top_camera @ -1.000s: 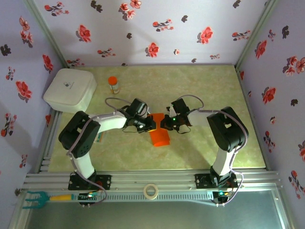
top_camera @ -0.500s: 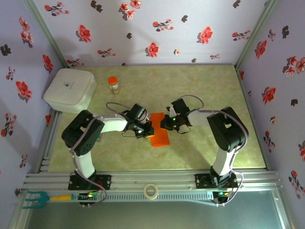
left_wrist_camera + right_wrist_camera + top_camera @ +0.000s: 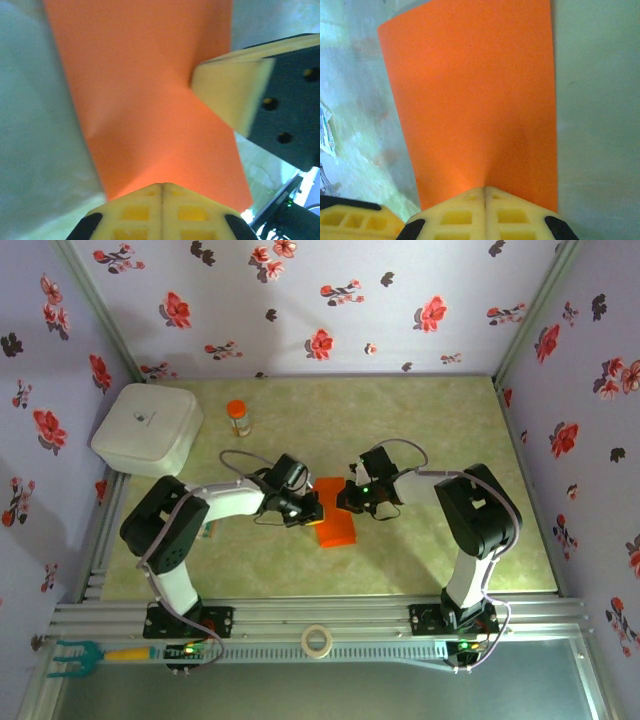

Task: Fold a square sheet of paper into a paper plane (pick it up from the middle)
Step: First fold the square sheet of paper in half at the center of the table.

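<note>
The square sheet of paper, bright orange and folded to a narrow rectangle, lies mid-table between both arms. My left gripper is shut on its left edge; in the left wrist view the paper spreads out from the closed tips of the left gripper. My right gripper is shut on the far right part; in the right wrist view the paper puckers into the closed tips of the right gripper. The right gripper's fingers press the paper's edge in the left wrist view.
A white box stands at the back left, with an orange-capped bottle beside it. A tape roll and a green-headed tool lie on the front rail. Flowered walls close in three sides.
The left gripper has slid a little nearer along the paper's edge, and the paper now lies slightly skewed. The right gripper has held still.
</note>
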`<state>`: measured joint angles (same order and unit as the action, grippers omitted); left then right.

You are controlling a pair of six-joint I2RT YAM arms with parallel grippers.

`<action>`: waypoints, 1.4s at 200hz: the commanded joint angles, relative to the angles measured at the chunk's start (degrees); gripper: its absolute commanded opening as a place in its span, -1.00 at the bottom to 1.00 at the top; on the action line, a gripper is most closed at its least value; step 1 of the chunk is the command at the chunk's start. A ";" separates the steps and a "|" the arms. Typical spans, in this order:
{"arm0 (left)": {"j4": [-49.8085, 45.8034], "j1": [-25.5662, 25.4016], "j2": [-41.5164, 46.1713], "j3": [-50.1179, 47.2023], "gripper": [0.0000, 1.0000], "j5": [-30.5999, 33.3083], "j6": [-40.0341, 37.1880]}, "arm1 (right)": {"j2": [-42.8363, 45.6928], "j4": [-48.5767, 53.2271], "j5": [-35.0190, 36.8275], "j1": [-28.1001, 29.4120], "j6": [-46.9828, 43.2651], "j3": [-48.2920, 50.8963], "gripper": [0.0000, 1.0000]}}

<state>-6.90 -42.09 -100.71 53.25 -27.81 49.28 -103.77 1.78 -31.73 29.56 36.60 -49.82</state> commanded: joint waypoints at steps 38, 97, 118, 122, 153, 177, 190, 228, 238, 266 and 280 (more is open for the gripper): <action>2.88 -2.01 -1.45 -1.26 -1.00 -1.59 2.32 | -1.80 7.81 7.00 -0.47 0.68 2.44 -1.00; 1.63 -2.57 -1.52 -7.60 -1.00 0.13 0.85 | -1.62 8.23 6.89 -0.41 0.58 2.23 -1.00; -0.17 -2.69 0.11 -9.21 -1.00 0.63 -0.44 | -1.29 8.34 7.24 -0.51 0.49 2.36 -1.00; -0.68 -2.65 0.47 -9.22 -1.00 0.63 -0.74 | -1.29 8.41 7.32 -0.58 0.48 2.36 -1.00; -1.89 -3.25 3.75 -7.01 -1.00 0.71 -1.12 | -1.12 8.41 7.39 -0.56 0.50 2.36 -1.00; -1.98 -3.88 4.73 -3.58 -1.00 0.90 0.26 | -0.89 8.64 7.56 -0.56 0.46 2.45 -1.00; -1.47 -4.14 4.44 -2.09 -1.00 0.86 1.25 | -0.87 8.59 7.60 -0.56 0.49 2.54 -1.00; 3.68 -4.68 1.32 -2.10 -1.00 0.05 3.43 | -0.87 8.59 7.63 -0.56 0.40 2.52 -1.00; 4.74 -4.88 0.27 -2.84 -1.00 -0.28 3.88 | -0.85 8.56 7.62 -0.56 0.45 2.51 -1.00; 7.22 -5.78 -1.74 -5.52 -1.00 -1.45 4.44 | -0.69 8.48 7.66 -0.55 0.33 2.79 -1.00; 6.90 -6.32 -1.74 -6.83 -1.00 -1.21 4.34 | -0.75 8.35 7.70 -0.56 0.45 2.89 -1.00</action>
<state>-0.91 -47.22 -101.16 48.99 -28.05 52.62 -103.11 3.05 -30.85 29.56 36.60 -49.76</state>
